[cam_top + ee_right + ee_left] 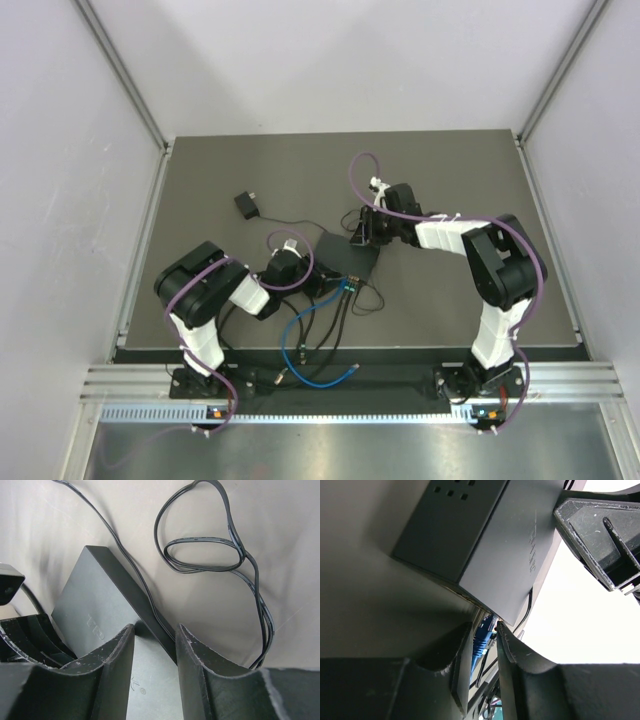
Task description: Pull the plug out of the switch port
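The flat black switch box (350, 262) lies mid-table. A blue plug (482, 639) sits in a port in its near-left edge, where several other cables also enter. My left gripper (325, 288) is at that edge. In the left wrist view its fingers (462, 652) close in on both sides of the blue plug, with the switch (490, 545) just beyond my left gripper (482, 627). My right gripper (362, 238) is at the switch's far corner. In the right wrist view my right gripper (155, 630) straddles the edge of the switch (95, 595) and grips it.
A small black adapter block (246, 205) lies at the back left, its thin lead running to the switch. A blue cable (290, 335) and black cables loop to the table's near edge. A black cable loop (200, 545) lies right of the switch.
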You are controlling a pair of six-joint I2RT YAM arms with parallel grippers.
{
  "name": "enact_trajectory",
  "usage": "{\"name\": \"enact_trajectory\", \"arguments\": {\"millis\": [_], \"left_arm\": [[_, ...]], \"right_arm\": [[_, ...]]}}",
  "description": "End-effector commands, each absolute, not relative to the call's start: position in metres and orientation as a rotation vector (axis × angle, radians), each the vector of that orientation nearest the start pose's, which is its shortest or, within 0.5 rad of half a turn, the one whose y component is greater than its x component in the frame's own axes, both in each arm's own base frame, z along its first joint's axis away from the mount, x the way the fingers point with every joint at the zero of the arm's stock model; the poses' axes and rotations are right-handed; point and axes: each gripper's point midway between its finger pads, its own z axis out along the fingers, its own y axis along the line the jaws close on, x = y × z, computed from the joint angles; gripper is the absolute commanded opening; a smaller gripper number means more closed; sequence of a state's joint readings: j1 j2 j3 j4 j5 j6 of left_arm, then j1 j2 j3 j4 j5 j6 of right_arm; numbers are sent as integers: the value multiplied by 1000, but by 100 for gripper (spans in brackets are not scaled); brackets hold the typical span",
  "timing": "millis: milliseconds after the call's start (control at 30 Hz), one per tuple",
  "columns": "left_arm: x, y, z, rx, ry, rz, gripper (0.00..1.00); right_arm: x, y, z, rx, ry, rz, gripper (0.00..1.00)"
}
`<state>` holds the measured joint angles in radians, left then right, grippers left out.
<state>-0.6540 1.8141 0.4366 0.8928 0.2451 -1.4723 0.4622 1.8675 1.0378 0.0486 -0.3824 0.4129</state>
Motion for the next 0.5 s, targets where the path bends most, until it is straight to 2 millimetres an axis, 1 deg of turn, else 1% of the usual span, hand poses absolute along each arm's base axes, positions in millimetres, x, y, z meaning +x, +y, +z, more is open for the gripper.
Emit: {"name": "enact_trajectory", "arguments": {"millis": [0,100,200,333,467], "left_arm": [[275,-304,31,-845,2247,-1401,31],[275,-304,33,-824,2244,-1401,31],[273,-303,29,-843,2259,-1389,34],[275,-306,34,-844,2232,-1424,36],[276,-306,29,-877,2255,-1407,36]], "right_arm": [[339,272,22,-288,2520,846,36],[339,271,22,-287,2517,845,36],[338,274,23,-296,2517,849,36],[337,275,22,-308,2518,846,36],[337,275,21,-309,2524,843,36]]}}
